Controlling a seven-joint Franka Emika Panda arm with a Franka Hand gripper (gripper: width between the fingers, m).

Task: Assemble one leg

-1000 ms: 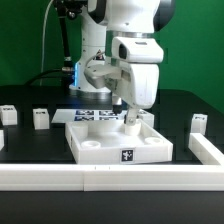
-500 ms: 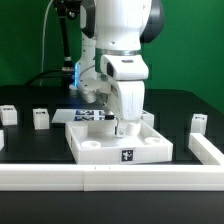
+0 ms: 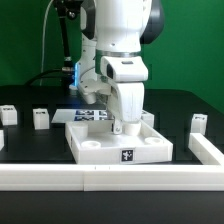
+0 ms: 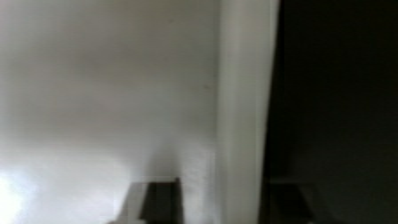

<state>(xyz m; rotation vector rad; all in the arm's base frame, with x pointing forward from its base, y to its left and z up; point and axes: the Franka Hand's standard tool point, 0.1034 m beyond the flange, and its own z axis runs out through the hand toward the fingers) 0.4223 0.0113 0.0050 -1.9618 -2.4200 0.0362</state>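
My gripper [image 3: 120,124] points straight down over the far side of the large white square panel [image 3: 100,150], near its middle. In the wrist view the panel's raised far edge runs lengthwise between the two dark fingers of my gripper [image 4: 226,202], which are still closing on it. In the exterior view a fingertip shows inside the panel's far edge; I cannot tell whether they touch. The panel fills the pale side of the wrist view [image 4: 89,110].
Loose white legs stand on the black table: two at the exterior view's left [image 3: 40,118] [image 3: 8,114], one behind the panel [image 3: 150,119], one at the right [image 3: 198,123]. The marker board [image 3: 90,114] lies behind the panel. White rails run along the front [image 3: 110,178] and right [image 3: 205,150].
The arm has swung from the panel's far right corner toward the exterior view's left and turned at the wrist. Over the last half second the gripper has sunk slightly.
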